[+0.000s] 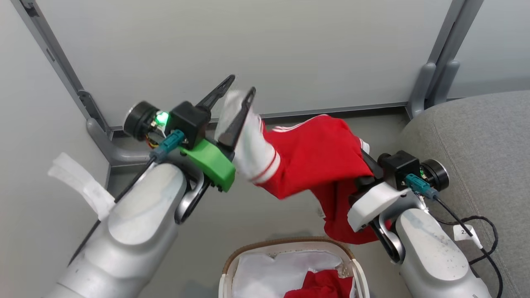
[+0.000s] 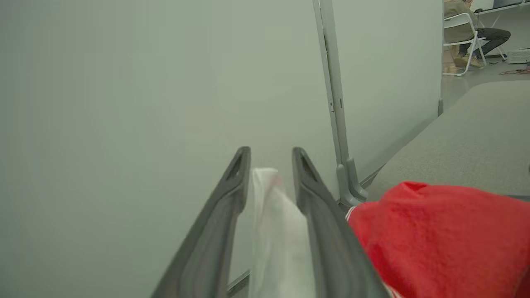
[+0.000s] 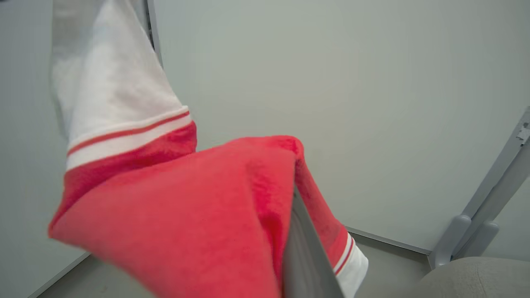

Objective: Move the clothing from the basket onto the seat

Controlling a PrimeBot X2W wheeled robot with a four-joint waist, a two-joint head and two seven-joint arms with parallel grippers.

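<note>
The clothing [image 1: 314, 153], a red garment with white bands and thin striped trim, hangs in the air. It extends between the two grippers, above the floor [image 1: 256, 215] and above the far end of the basket [image 1: 290, 241]. Its white band [image 1: 248, 145] runs up between the fingers of the left gripper [image 1: 241, 85]. Its red body drapes over the right gripper [image 3: 285, 194] and falls below it to a point near the basket rim. The garment is apart from the seat [image 1: 476, 136].

Left gripper: opening around the white band. In the left wrist view the two dark fingers stand well apart with the white cloth loose between them.

Right gripper: clamped on the red fabric. In the right wrist view one grey finger [image 3: 306, 256] shows close to the centre line, with cloth pressed along its inner face. The other finger is covered by fabric.

A second red garment [image 1: 321, 285] lies inside the basket, on the white liner [image 1: 265, 269], toward the right side.

The grey seat lies at the robot's right, beside the right forearm. Pale wall panels [image 1: 248, 41] joined by grey posts [image 1: 439, 62] stand behind the grippers. In the left wrist view a person [image 2: 459, 10] sits on a white chair [image 2: 459, 45] well beyond the seat.
</note>
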